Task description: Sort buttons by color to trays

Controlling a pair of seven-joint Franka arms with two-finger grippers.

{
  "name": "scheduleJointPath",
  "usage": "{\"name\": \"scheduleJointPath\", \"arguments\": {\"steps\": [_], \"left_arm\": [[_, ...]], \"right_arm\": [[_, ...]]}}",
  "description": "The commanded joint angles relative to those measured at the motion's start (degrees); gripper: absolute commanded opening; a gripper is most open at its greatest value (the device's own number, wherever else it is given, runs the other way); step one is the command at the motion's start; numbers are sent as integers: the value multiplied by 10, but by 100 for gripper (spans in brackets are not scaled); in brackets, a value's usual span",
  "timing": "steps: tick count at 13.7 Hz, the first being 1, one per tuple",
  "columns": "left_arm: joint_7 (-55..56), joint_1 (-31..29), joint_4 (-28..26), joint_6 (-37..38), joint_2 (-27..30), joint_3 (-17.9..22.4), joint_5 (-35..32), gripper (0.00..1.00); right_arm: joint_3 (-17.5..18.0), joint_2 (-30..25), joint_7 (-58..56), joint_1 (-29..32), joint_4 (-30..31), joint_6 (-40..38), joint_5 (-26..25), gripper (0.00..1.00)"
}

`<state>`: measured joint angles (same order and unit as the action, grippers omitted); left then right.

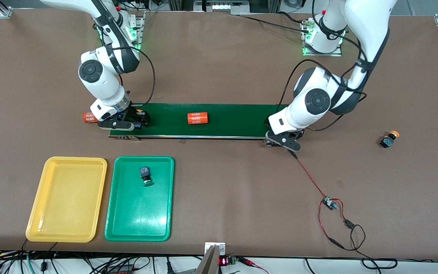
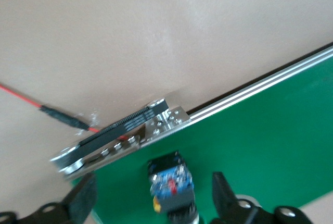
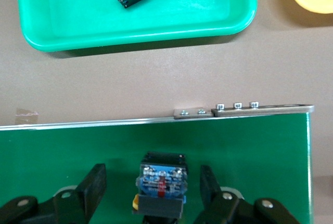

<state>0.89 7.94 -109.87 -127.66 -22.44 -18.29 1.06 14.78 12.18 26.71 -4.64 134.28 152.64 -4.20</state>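
Observation:
My right gripper (image 1: 138,120) is low over the conveyor belt's end toward the right arm. It is open, with its fingers on either side of a blue-and-black button (image 3: 160,182) lying on the belt, and not touching it. A bit of yellow shows there (image 1: 140,112). My left gripper (image 1: 284,140) is open at the belt's other end, around another button (image 2: 171,186) whose cap is hidden. A green-capped button (image 1: 145,175) lies in the green tray (image 1: 127,224). The yellow tray (image 1: 66,228) holds nothing. A yellow-orange button (image 1: 389,139) lies on the table toward the left arm's end.
The dark-green conveyor belt (image 1: 238,120) carries an orange cylinder (image 1: 197,118) at its middle. Another orange cylinder (image 1: 88,117) lies beside the right gripper. A red wire with a small board (image 1: 329,203) runs from the belt's end toward the front edge.

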Motion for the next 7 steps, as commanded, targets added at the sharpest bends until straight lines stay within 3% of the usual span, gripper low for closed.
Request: {"name": "scheduleJointPath", "arguments": {"steps": [1, 5, 7], "left_arm": [[-3, -26, 23, 77, 48, 4, -6, 100], [-14, -142, 16, 84, 48, 5, -7, 100], [-14, -193, 11, 105, 44, 7, -8, 100]], "right_arm": [[0, 9, 0, 4, -4, 13, -19, 59], [-7, 11, 0, 4, -7, 14, -20, 24], [-14, 9, 2, 3, -9, 13, -19, 16]]}}
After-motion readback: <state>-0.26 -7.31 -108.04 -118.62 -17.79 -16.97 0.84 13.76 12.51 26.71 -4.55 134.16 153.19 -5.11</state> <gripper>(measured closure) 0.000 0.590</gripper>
